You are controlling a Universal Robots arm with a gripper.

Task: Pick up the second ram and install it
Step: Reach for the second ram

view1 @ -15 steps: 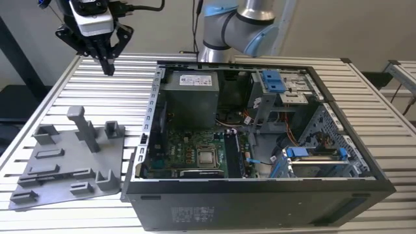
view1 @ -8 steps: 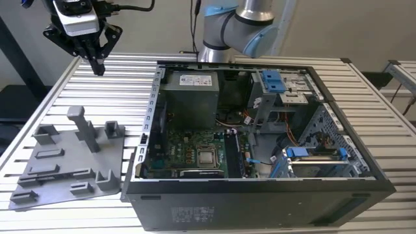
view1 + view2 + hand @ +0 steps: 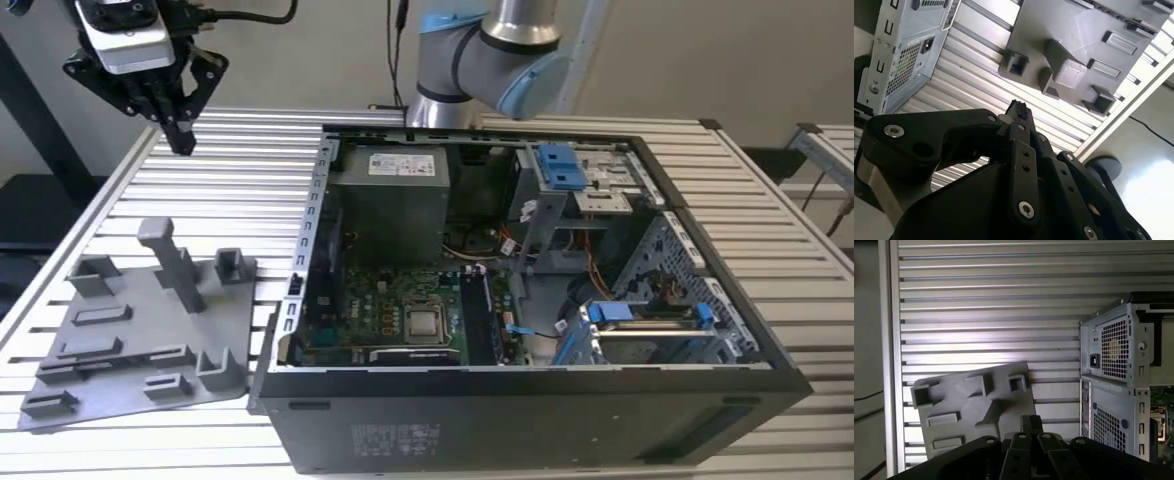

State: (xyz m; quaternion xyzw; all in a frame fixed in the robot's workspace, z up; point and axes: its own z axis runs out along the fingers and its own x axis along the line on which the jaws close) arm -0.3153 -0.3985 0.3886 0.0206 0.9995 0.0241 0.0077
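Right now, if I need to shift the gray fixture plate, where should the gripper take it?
Probably the tall post on the gray fixture plate, from above: it rises well clear of the low blocks, while the plate lies flat on the slatted table, leaving its edges little purchase.

In the first wrist view my end effector [image 3: 1031, 424] hid part of the tray [image 3: 954, 390], and the case [image 3: 1114, 365] ran off the picture's edge. In the exterior view the slots [image 3: 477, 318] were too small to judge.
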